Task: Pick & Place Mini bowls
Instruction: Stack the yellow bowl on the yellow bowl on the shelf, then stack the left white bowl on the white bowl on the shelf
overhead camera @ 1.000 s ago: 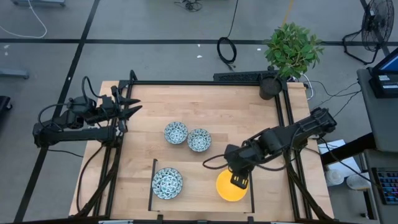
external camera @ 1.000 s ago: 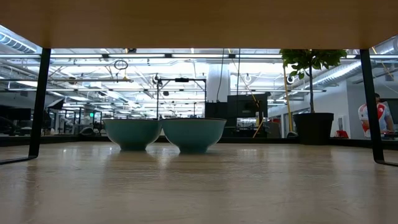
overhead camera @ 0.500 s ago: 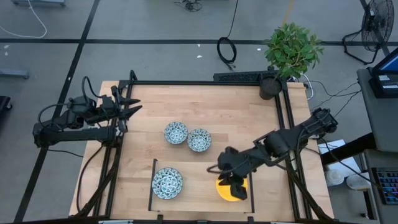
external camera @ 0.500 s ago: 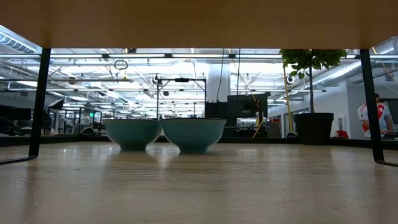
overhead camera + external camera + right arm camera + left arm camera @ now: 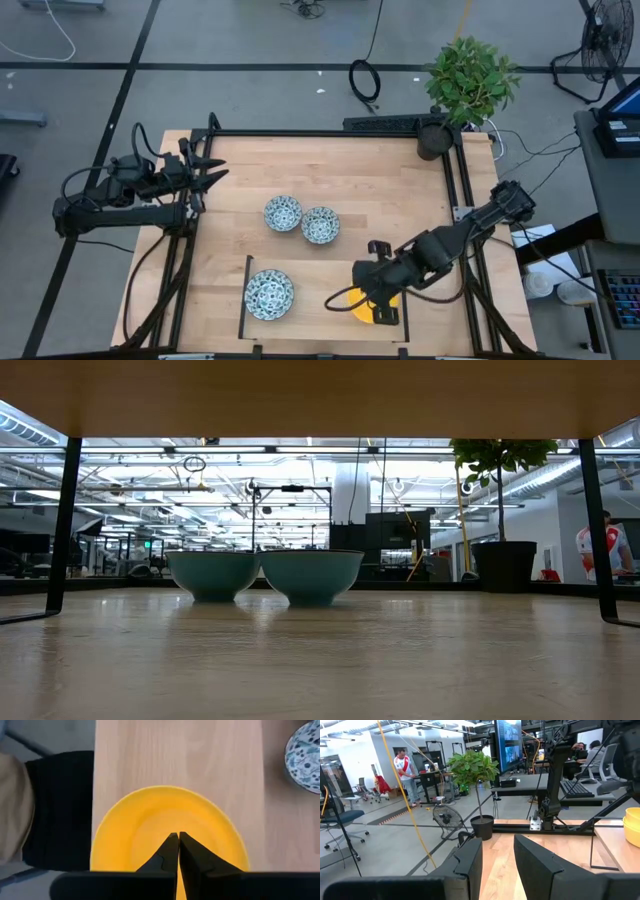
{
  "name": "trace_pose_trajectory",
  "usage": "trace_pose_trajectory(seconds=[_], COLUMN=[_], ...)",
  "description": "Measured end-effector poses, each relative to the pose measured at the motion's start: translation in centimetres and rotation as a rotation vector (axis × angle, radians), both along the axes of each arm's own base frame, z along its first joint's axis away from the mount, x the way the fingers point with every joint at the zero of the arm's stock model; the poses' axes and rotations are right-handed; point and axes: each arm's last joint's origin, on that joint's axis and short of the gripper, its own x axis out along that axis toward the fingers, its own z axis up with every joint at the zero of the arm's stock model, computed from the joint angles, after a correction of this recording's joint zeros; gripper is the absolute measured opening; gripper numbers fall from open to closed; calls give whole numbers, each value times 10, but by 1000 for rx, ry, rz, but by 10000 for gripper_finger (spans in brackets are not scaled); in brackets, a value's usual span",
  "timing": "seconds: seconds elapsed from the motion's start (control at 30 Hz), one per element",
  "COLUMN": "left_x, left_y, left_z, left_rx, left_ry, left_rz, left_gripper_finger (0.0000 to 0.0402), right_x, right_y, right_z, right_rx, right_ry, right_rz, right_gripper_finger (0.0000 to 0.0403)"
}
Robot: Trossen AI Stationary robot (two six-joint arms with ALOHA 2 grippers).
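My right tool (image 5: 178,851) hangs directly over the yellow bowl (image 5: 150,827) at the near edge of the worktop (image 5: 380,190), pointing straight down into it. Its two fingers (image 5: 165,852) are pressed together with only a hairline seam between them, and nothing is caught between the tips; they sit above the bowl's inner floor, and I cannot tell whether they touch it. Seen from above, my right arm covers most of that yellow bowl, leaving only a sliver of rim showing beneath the tool (image 5: 375,300).

Just off to one side of this tool, on the same near strip of worktop, stands one blue-patterned bowl (image 5: 269,293); a slice of another shows at the edge of my right wrist view. Farther out from the tool, toward the middle of the worktop, two more blue-patterned bowls (image 5: 283,213) (image 5: 320,225) stand side by side, nearly touching. From the low view these two appear as plain teal outsides, upright.

My left tool (image 5: 212,170) waits well apart at the far left corner of the worktop, its fingers (image 5: 470,862) spread with a clear gap and holding nothing. A potted plant (image 5: 468,80) stands at the far right corner.
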Motion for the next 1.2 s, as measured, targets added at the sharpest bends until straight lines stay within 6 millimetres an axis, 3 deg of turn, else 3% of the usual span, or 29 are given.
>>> trace_pose_trajectory(seconds=[0.23, 0.6, 0.87, 1.2], left_x=[0, 0, 0, 0], left_y=[0, 0, 0, 0], left_z=[0, 0, 0, 0], left_rx=[0, 0, 0, 0], left_ry=[0, 0, 0, 0], left_rz=[0, 0, 0, 0], left_gripper_finger=[118, 118, 118, 118], right_x=[6, 2, 1, -10], right_y=[3, 1, 1, -6], right_z=[-25, -47, -45, -26], right_rx=[-36, -56, -48, 3], right_ry=[73, 146, 141, 102], right_rz=[-4, -46, -52, -93], right_gripper_finger=[0, 0, 0, 0])
